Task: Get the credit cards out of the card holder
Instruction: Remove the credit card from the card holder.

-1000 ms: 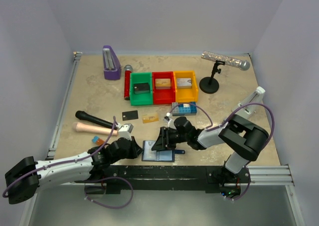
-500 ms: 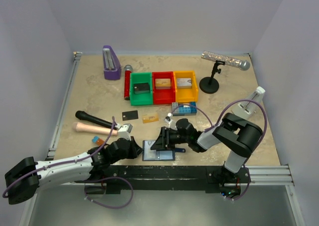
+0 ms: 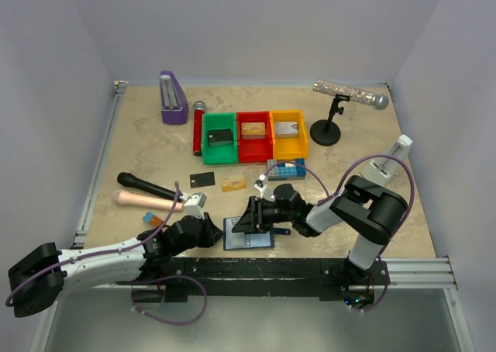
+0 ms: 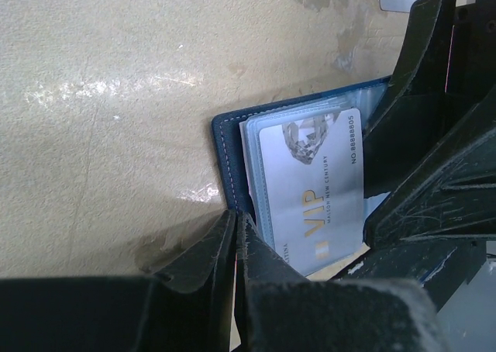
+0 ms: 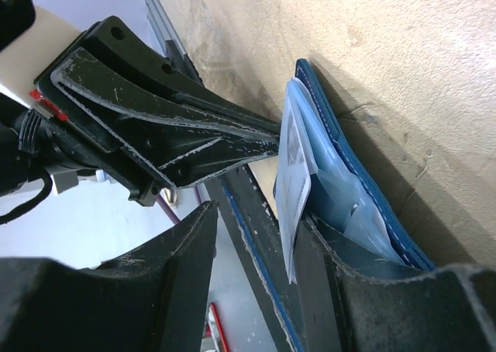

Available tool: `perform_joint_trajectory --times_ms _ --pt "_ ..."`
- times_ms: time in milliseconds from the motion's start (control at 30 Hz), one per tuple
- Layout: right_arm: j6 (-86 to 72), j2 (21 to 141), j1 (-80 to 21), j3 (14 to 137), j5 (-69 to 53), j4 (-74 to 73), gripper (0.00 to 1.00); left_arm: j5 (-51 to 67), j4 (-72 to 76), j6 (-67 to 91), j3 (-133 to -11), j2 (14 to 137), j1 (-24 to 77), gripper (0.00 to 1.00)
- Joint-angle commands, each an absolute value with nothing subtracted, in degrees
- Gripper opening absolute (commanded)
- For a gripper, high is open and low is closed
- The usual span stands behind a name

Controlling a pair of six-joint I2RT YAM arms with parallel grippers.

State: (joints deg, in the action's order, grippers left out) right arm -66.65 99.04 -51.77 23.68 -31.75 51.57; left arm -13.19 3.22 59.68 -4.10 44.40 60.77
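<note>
Top view, card holder: the navy card holder (image 3: 263, 242) is lying open at the near edge of the worktop (image 3: 139, 146), between the two arms.
Top view, loose cards: a black card (image 3: 202, 179) and a gold-tan card (image 3: 233, 184) are lying beyond the card holder, well apart from it.
Top view, left jaws: they are meeting the card holder's left edge, and their gap is too small to read here.
Top view, right jaws: they are hanging over the card holder's middle, hiding part of it.
Left wrist view, silvery card: a silvery card (image 4: 314, 185) printed VIP is sitting in the card holder's clear sleeves, with most of its face showing.
Left wrist view, left jaws: they are closed to a sliver and seem to be pinching the card holder's navy cover midway along its left edge.
Right wrist view, right jaws: they are standing partway open, straddling the free edge of the silvery card where it is rising out of the card holder's pale pockets. They are not clamping it.
Handling, cards: each is likely light, stiff and slick, so the free edge is the place to pinch, pulling in line with the pocket.
Handling, card holder: it is looking soft and floppy and will probably lift or slide unless its cover is pinned.
Risk: narrow jaws may be slipping off the glossy plastic, or may be catching a sleeve along with the silvery card.
</note>
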Motion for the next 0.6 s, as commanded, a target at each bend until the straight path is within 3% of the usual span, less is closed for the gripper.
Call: perform_joint_trajectory --times_ms 0,567 --pt "-66.01 98.79 -52.56 26.8 -33.92 51.34 0.47 -11.43 4.3 60.65 -3.51 45.35 60.91 0.08" --pt "-61.18 94.32 -53.26 29.97 -33.4 36.93 0.45 -11.34 5.1 60.56 -3.69 46.05 61.0 0.07"
